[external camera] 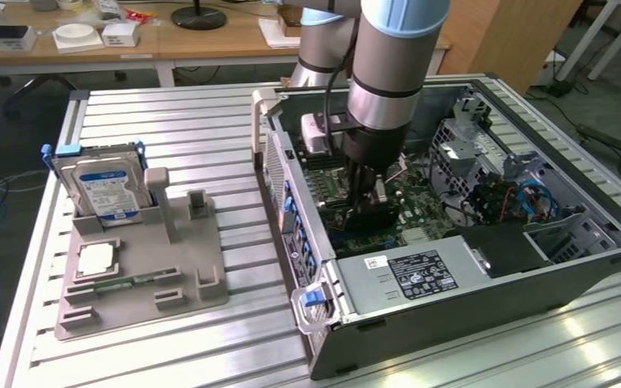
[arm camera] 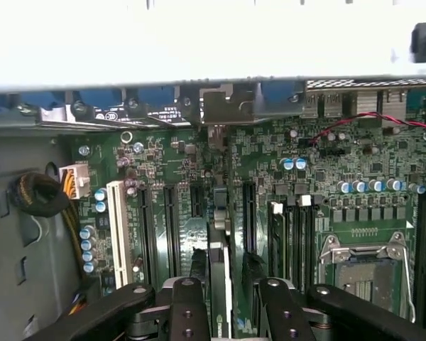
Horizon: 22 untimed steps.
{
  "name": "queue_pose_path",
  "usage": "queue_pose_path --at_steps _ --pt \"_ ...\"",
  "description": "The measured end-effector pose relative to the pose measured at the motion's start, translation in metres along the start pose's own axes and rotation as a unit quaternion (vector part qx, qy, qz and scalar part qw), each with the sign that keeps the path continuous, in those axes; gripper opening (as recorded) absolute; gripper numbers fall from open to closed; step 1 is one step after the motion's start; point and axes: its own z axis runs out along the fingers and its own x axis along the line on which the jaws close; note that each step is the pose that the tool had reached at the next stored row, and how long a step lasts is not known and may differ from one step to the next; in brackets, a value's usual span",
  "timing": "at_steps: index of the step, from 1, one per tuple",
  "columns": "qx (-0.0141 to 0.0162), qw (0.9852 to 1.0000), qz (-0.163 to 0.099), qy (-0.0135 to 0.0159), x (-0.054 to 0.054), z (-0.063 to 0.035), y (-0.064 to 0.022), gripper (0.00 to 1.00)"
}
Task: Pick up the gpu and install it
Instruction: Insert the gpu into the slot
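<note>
The gpu (arm camera: 219, 266) stands edge-on in a motherboard (arm camera: 341, 170) slot, between the spread hand (arm camera: 224, 302) fingers.

The table (external camera: 171, 339) was ribbed metal with a dull silver shine. The computer case (external camera: 472, 299) looked like dark matt painted metal, with bare grey steel inside. The motherboard (arm camera: 348, 160) was glossy green circuit board. The gripper (arm camera: 224, 312) had matt black fingers (arm camera: 188, 312), probably plastic. Between them stood the gpu (arm camera: 219, 273), a thin dark card edge. The hard drive (external camera: 103, 187) had a shiny metal body and a smooth blue-white label. Its holder tray (external camera: 187, 267) was matt grey-brown plastic. The desk (external camera: 208, 40) behind was smooth light wood.
</note>
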Motion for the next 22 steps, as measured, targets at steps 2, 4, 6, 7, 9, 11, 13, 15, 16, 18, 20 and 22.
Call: queue_pose_path --at_steps 2,4,6,7,9,11,13,15,16,18,20,22 --pt "0.0007 1.0 0.0 -0.0001 0.0 -0.0035 -0.0002 0.34" --pt "0.0013 1.0 0.0 -0.0001 0.0 -0.0074 -0.0004 0.34" --pt "0.0022 1.0 0.0 -0.0002 0.0 -0.0112 -0.0006 0.34" --pt "0.0028 1.0 0.0 -0.0002 0.0 -0.013 -0.0007 0.34" --pt "0.0034 1.0 0.0 -0.0003 0.0 -0.0154 -0.0009 0.34" --pt "0.0035 1.0 0.0 -0.0004 0.0 -0.0154 -0.0009 0.34" --pt "0.0035 1.0 0.0 -0.0003 0.0 -0.0154 -0.0009 0.33" --pt "0.0035 1.0 0.0 -0.0003 0.0 -0.0155 -0.0009 0.27" --pt "0.0035 1.0 0.0 -0.0003 0.0 -0.0155 -0.0008 0.2" --pt "0.0035 1.0 0.0 -0.0003 0.0 -0.0155 -0.0008 0.15" --pt "0.0035 1.0 0.0 -0.0003 0.0 -0.0155 -0.0008 0.1" --pt "0.0035 1.0 0.0 -0.0003 0.0 -0.0155 -0.0008 0.1"
